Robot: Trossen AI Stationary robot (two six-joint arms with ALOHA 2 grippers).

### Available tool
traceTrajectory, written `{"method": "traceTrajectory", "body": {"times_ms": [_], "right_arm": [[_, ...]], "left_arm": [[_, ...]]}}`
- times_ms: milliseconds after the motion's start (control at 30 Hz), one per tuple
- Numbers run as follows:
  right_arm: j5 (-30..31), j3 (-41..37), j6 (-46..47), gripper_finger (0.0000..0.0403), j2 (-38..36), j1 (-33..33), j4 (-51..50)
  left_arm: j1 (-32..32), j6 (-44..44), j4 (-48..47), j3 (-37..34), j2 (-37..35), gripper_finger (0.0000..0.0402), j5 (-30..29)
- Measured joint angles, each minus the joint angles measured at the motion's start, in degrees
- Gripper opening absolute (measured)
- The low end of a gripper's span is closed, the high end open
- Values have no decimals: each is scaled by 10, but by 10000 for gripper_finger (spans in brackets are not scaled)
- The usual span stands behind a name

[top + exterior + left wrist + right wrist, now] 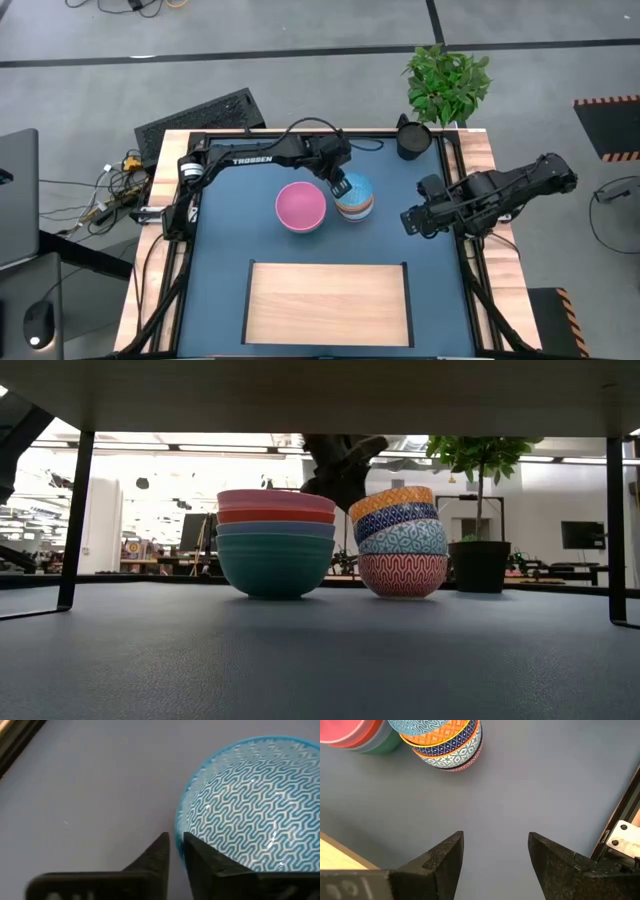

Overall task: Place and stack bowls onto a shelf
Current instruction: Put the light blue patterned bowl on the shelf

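Two bowl stacks stand side by side near the middle of the dark blue tabletop point(220, 250), apart from each other by a narrow gap.

Stack of wide plain bowls point(276, 542): pink on top, then red, blue-grey, teal-green at the bottom, nested upright. From above only the pink bowl point(300, 206) shows.

Stack of small patterned bowls point(402, 542): orange-lattice bowl point(391, 501) on top, tilted; under it a dark blue patterned one, then a light-blue patterned one, and a red-and-white wave-patterned bowl at the base. In the left wrist view the top bowl's inside point(255, 805) is a light-blue zigzag pattern with a blue rim.

Left gripper point(340, 185) is over the back left edge of the patterned stack, on the side facing the pink bowl. Its fingers point(155, 855) are nearly pressed together, pinching the rim of the top patterned bowl: one finger outside, the other inside the wall.

Right gripper point(495, 852) hangs off to the right side of the table, well apart from both stacks, fingers spread with bare tabletop between them.

Shelf point(328, 302): pale wooden board at the front of the table, nothing on it. In the low view it spans the top as a pale slab on dark legs.

Dark cup point(412, 138) at the back right corner, a potted plant point(448, 82) just behind it.
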Motion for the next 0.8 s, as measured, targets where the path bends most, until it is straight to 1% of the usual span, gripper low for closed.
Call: {"method": "traceTrajectory", "body": {"times_ms": [100, 200, 333, 467, 633, 700, 800], "right_arm": [[0, 0, -1, 249, 0, 0, 0], [0, 0, -2, 249, 0, 0, 0], [0, 0, -2, 249, 0, 0, 1], [0, 0, -2, 249, 0, 0, 1], [0, 0, -1, 249, 0, 0, 1], [0, 0, -1, 249, 0, 0, 1], [0, 0, -1, 249, 0, 0, 1]], "left_arm": [[-1, 15, 1, -1, 0, 7, 0], [-1, 17, 6, -1, 0, 8, -11], [-2, 19, 17, -1, 0, 35, -7], [-3, 26, 24, -1, 0, 79, -5], [-3, 26, 24, -1, -1, 132, 17], [-3, 26, 24, -1, -1, 142, 19], [-3, 26, 23, -1, -1, 145, 19]]}}
